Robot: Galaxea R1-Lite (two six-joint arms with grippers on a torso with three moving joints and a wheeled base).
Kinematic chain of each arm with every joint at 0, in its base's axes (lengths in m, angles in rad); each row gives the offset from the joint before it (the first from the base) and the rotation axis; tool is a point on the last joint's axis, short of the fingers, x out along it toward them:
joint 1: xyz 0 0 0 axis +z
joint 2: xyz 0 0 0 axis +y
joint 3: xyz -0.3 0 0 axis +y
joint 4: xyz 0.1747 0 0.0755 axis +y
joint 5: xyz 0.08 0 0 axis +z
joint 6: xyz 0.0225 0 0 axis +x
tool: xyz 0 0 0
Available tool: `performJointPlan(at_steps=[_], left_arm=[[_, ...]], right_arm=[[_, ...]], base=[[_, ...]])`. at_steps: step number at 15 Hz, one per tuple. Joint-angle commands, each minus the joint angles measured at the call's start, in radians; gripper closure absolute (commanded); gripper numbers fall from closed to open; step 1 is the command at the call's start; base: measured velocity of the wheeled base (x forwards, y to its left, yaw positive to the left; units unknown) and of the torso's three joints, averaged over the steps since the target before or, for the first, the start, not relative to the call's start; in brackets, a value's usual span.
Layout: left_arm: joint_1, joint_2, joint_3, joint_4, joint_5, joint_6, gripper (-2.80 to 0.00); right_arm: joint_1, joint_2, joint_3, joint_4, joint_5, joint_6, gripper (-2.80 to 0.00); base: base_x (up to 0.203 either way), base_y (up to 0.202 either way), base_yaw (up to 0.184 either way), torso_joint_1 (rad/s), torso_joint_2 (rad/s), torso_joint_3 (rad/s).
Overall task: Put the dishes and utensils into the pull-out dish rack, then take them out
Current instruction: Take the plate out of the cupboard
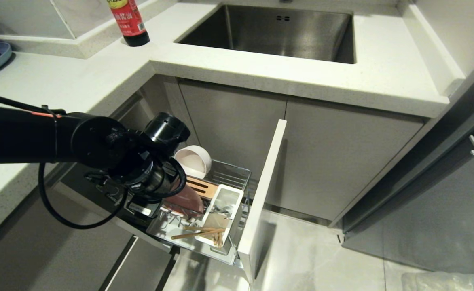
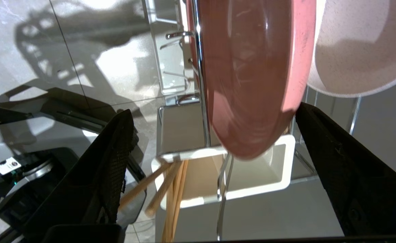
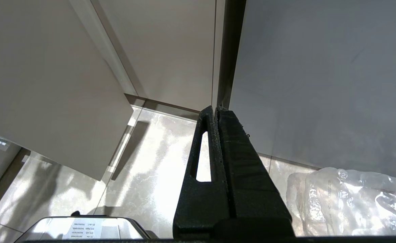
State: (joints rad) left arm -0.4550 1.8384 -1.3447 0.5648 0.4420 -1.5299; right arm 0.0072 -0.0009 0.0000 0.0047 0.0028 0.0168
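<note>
Right now the left gripper (image 2: 211,141) hangs over the pull-out dish rack (image 1: 237,178), fingers (image 2: 117,148) spread either side of the upright salmon-pink divided plate (image 2: 252,84). A careless finger could tip it onto the cream-white bowl (image 1: 194,161) or the chopsticks (image 1: 198,233) jutting from the utensil caddy (image 1: 221,220). The right gripper (image 3: 218,111) idles, fingers pressed together.

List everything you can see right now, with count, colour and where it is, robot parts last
plate: one, salmon-pink, on edge in the rack wires
bowl: one, cream-white, tilted at the rack's back
chopsticks: about two pairs, light wood, leaning out of the caddy
caddy: one, white, front of rack
dish rack: one, chrome, pulled out under the counter
slotted board: one, wooden, in the rack
sauce bottle: one, dark with red label, on the counter
sink: one, steel
left gripper: black, open around the plate's rim
right gripper: black, shut, above the floor
</note>
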Motion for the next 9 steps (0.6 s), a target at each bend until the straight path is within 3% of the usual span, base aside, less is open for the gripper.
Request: performJointPlan(at_steps=[1, 9], left_arm=[[0.008, 0.021, -0.001, -0.003, 0.003, -0.003, -2.80], [0.024, 0.066, -0.035, -0.039, -0.026, 0.021, -2.80]], right_arm=[[0.000, 0.000, 0.000, 0.000, 0.000, 0.000, 0.00], [0.000, 0.000, 0.000, 0.000, 0.000, 0.000, 0.00]], base=[[0.000, 0.000, 0.000, 0.000, 0.00, 0.000], [0.000, 0.000, 0.000, 0.000, 0.00, 0.000]])
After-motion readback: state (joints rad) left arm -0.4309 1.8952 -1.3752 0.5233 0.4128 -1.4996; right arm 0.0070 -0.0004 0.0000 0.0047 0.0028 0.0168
